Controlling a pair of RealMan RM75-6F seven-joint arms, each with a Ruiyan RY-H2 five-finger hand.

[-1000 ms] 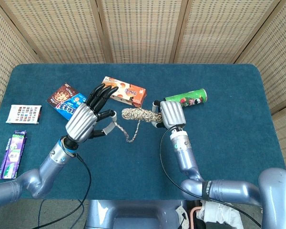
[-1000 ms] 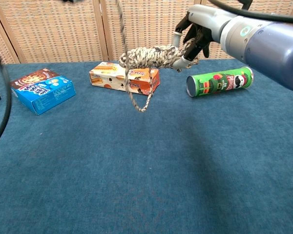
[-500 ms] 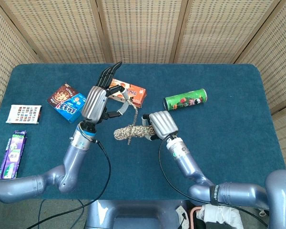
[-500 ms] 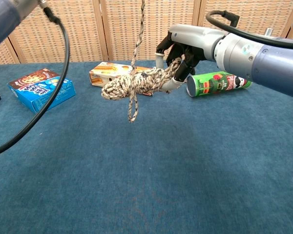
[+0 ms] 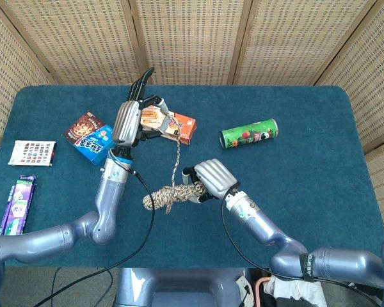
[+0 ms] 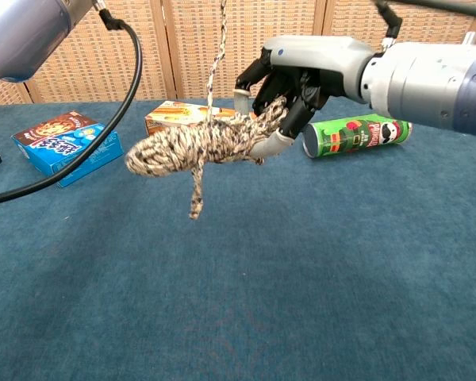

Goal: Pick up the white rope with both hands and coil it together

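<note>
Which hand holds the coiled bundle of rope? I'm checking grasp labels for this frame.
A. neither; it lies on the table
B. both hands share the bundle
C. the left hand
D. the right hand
D: the right hand grips one end of the coiled bundle above the table, while the left hand only holds the strand running up from it.

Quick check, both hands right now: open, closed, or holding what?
Left hand: pinches the free strand of the white rope, raised above the bundle.
Right hand: grips the coiled end of the rope bundle, held clear of the table.
</note>
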